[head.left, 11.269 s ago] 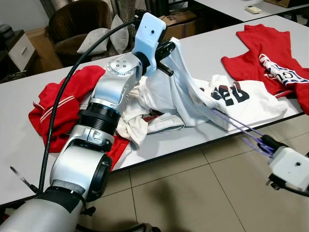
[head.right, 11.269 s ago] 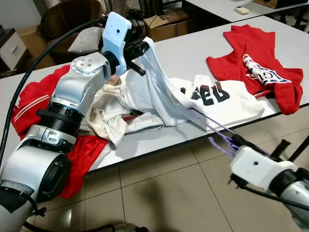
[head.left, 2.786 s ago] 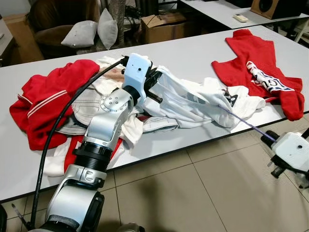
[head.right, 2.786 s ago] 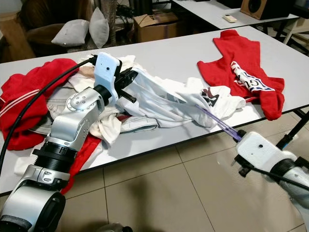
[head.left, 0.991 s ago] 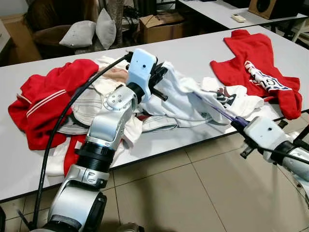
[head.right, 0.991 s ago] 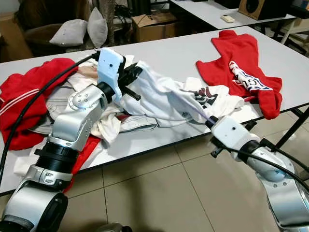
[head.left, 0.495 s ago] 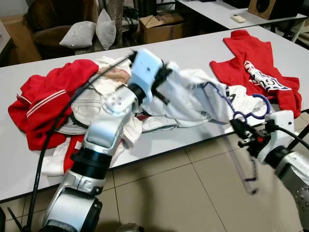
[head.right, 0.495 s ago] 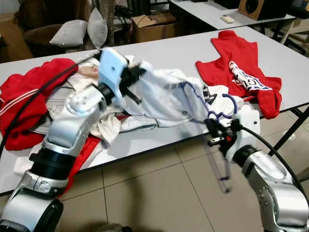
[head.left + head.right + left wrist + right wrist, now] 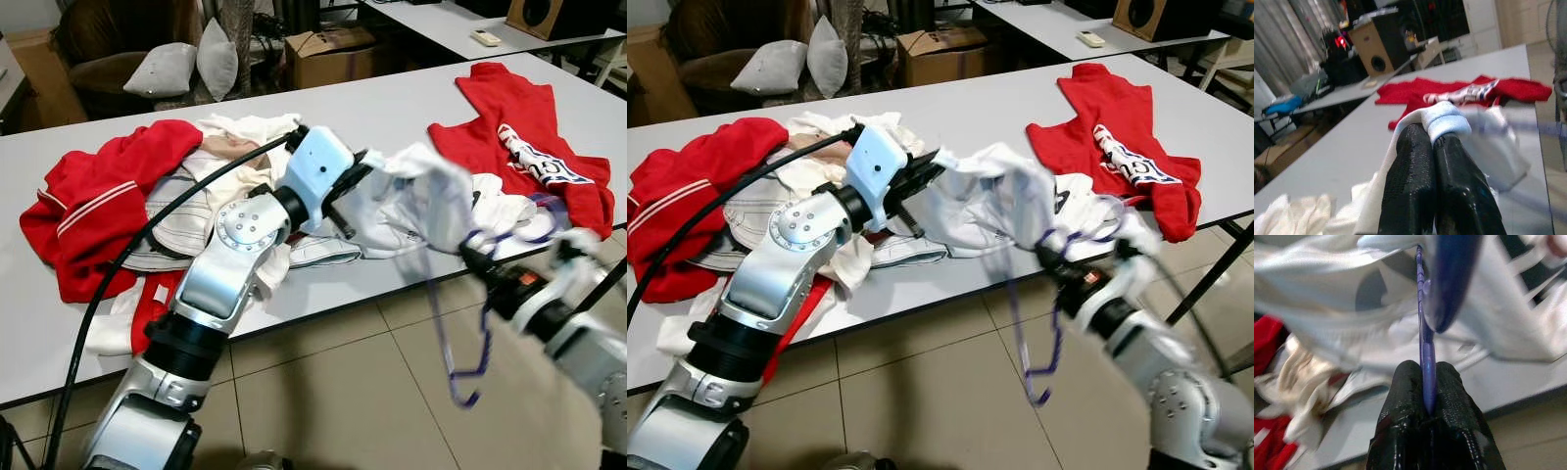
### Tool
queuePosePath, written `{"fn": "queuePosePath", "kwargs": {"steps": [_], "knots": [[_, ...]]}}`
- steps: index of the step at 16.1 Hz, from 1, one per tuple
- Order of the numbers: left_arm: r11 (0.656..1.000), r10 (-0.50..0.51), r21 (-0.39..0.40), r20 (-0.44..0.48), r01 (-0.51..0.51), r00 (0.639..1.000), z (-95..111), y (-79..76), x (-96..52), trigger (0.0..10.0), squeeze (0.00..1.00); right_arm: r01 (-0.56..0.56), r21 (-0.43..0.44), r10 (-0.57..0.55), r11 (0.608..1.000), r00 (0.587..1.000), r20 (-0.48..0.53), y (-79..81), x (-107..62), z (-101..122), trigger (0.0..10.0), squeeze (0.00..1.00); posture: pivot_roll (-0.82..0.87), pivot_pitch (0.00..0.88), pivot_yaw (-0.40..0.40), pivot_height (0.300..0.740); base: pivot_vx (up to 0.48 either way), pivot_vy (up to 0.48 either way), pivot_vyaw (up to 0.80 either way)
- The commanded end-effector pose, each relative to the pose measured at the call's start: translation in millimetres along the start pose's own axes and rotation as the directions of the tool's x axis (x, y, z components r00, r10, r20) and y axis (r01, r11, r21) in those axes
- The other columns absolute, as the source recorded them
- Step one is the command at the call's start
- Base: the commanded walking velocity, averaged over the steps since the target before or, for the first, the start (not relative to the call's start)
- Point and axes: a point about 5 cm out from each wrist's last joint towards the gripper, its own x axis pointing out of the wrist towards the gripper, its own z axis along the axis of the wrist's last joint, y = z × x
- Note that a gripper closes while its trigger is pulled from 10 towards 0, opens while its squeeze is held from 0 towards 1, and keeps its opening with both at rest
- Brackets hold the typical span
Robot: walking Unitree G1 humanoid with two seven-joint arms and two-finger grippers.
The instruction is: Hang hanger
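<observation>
Purple hanger (image 9: 468,323), pinched between the closed fingers of the right gripper (image 9: 1426,399) just off the near edge of the grey table (image 9: 392,108); its blurred frame hangs down over the tiled floor (image 9: 353,392). The left gripper (image 9: 1435,142), above the table to the left, is clamped on a fold of the white shirt (image 9: 426,196), lifting it off the pile. Red garments lie at the far left (image 9: 98,196) and far right (image 9: 519,108) of the table.
</observation>
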Motion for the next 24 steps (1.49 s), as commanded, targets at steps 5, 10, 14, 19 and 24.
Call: {"fn": "queuePosePath", "kwargs": {"steps": [5, 10, 14, 19, 24], "knots": [[0.998, 0.056, -0.01, 0.206, -0.055, 0.977, 33.5, 8.2, 0.3, 0.0, 0.0, -0.072, 0.059, 0.08, 0.996, 0.987, -0.14, 13.1, 4.4, -24.7, 10.0, 0.0, 0.04, 0.0, 0.049, 0.74, 0.0, 0.0, 0.0], [0.993, -0.118, 0.019, 0.221, 0.116, 0.968, 32.2, -5.5, -6.0, 0.0, 0.0, -0.018, 0.142, 0.028, 0.99, 0.997, -0.066, 6.5, 9.0, -16.2, 10.0, 0.0, 0.05, 0.0, 0.056, 0.74, 0.0, 0.0, 0.0], [0.971, -0.238, 0.041, 0.077, 0.235, 0.968, 6.9, -15.0, -14.0, 0.0, 0.0, 0.122, 0.357, -0.174, 0.926, 0.978, 0.119, -28.7, 11.0, 13.2, 10.0, 0.0, 0.04, 0.0, 0.07, 0.74, 0.0, 0.0, 0.0], [0.994, -0.108, -0.003, -0.132, 0.108, 0.985, -38.5, -4.9, -20.8, 0.0, 0.0, -0.001, 0.544, -0.195, 0.839, 0.933, 0.302, -30.3, 27.8, 51.4, 10.0, 0.0, 0.05, 0.0, 0.066, 0.74, 0.0, 0.0, 0.0], [0.974, -0.226, -0.04, -0.216, 0.223, 0.95, -60.4, -27.0, -34.4, 0.0, 0.0, -0.082, 0.67, -0.294, 0.737, 0.855, 0.428, -31.8, 45.0, 75.5, 10.0, 0.0, 0.06, 0.0, 0.062, 0.74, 0.0, 0.0, 0.0]]}}
